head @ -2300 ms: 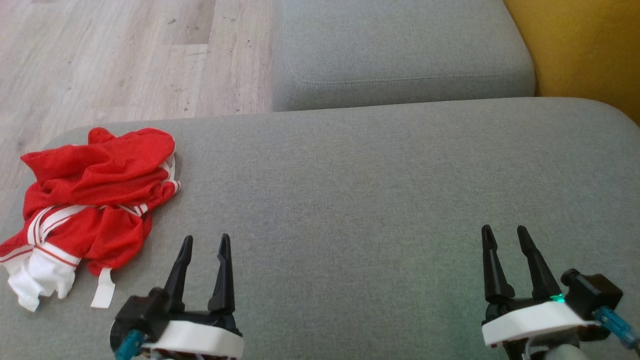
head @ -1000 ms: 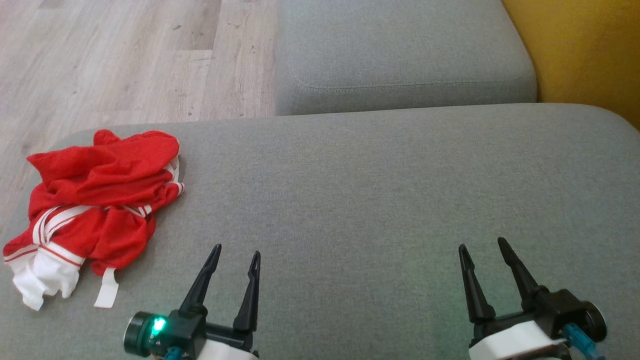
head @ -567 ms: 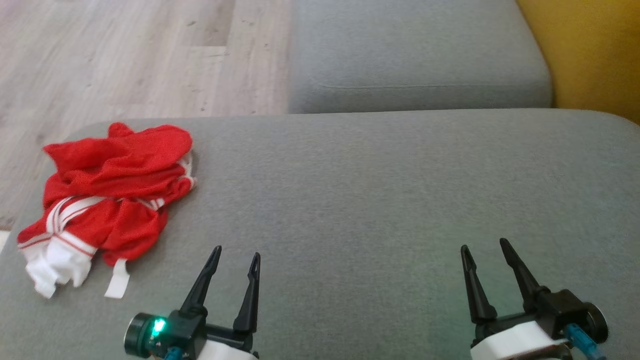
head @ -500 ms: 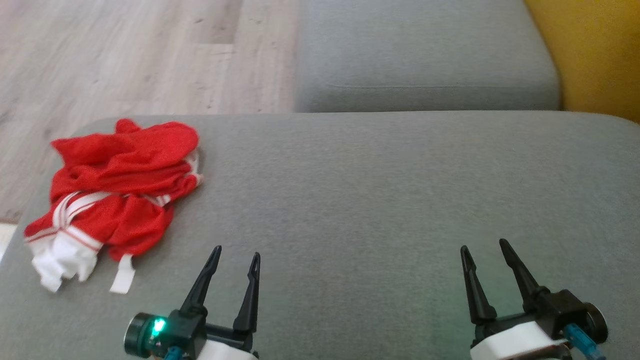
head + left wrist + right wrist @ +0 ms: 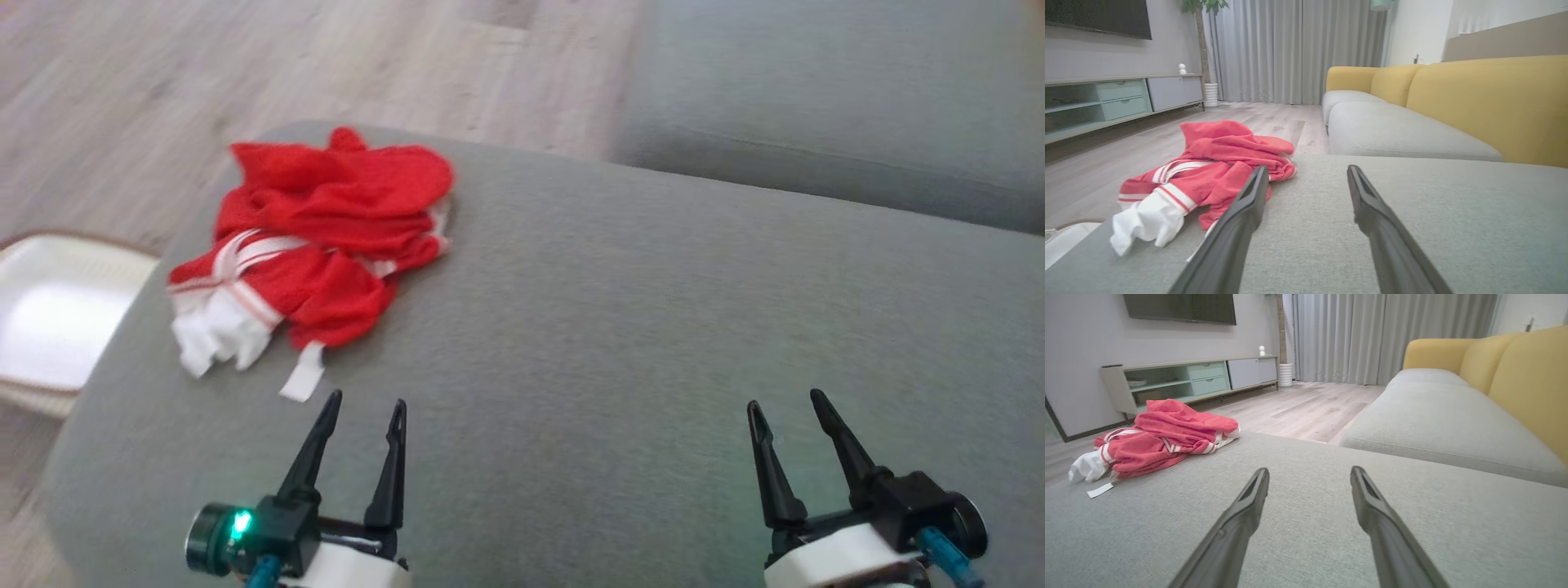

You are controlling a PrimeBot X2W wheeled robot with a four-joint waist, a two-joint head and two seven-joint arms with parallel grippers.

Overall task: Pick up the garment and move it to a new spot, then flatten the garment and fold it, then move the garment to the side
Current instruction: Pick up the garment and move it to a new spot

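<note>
**Our view swings left, both grippers open and empty**

Since half a second ago our head camera has turned left, so the whole picture has slid. The things themselves lie as they did, and a white tray [image 5: 49,310] has come in at the left edge.

Nearest to us, our left gripper [image 5: 366,402] hangs low over the grey cushion [image 5: 653,327] with its two fingers spread apart. It holds nothing and touches nothing. Our right gripper [image 5: 784,402], well apart from it on the same cushion, is spread the same way and is just as empty. That makes two grippers and four dark fingers, none of them on cloth.

Just ahead of the left gripper's fingertips lies a loose white strip [image 5: 302,380], close to them but not touching. Beyond it is the one garment [image 5: 326,212], red mesh with white stripes and a white part. It is crumpled in a heap near the cushion's far left corner.

Farther off we count a second grey cushion [image 5: 816,122], the wooden floor [image 5: 245,65] with the tray on it, and, in the wrist views, a yellow backrest [image 5: 1494,102], a low cabinet [image 5: 1188,375] and grey curtains [image 5: 1372,335]
</note>
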